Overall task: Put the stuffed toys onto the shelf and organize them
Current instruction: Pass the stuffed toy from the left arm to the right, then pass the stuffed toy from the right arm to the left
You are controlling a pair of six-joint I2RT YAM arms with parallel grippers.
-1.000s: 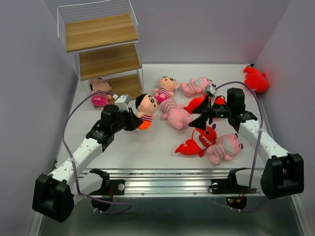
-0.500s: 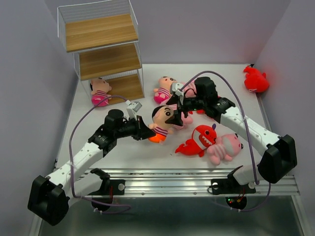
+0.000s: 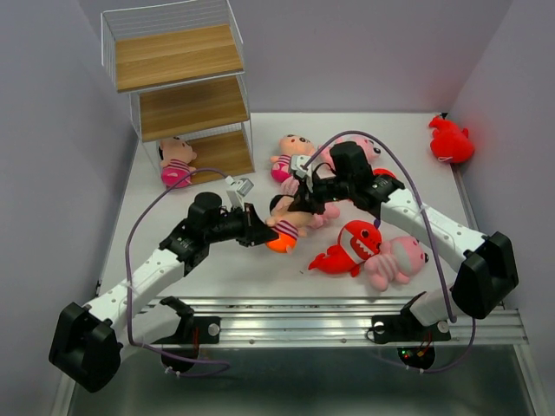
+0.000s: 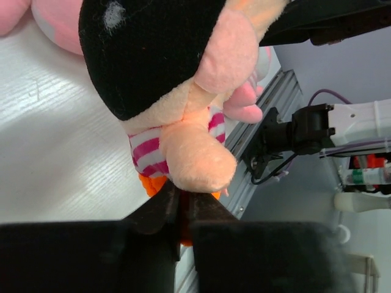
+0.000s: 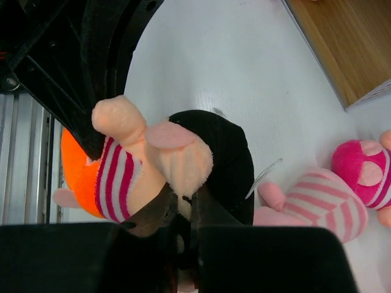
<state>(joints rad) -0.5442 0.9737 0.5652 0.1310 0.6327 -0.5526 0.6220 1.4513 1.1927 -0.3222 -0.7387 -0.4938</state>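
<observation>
So here's where we're at: both arms are on the same toy. The left gripper (image 3: 264, 236) is pinched nearly closed on the orange bottom of the black-haired doll (image 3: 284, 229). In our left wrist view the two fingers meet right under its striped shirt. The right gripper (image 3: 296, 201) comes in from the far side, and in the right wrist view its fingers are squeezed together on the doll's head, where the peach face meets the black hair. The doll hangs between the two grippers over the middle of the white table (image 3: 217, 269), head toward the back and orange end toward us.

The shelf (image 3: 180, 97) stands at the far left corner, well apart from the held doll. A second doll (image 3: 176, 162) sits on its lowest board, and a third doll (image 3: 290, 156) sits just behind the right arm. Nearer the front, a red shark (image 3: 351, 247) lies touching a pink striped animal (image 3: 395, 260).
</observation>
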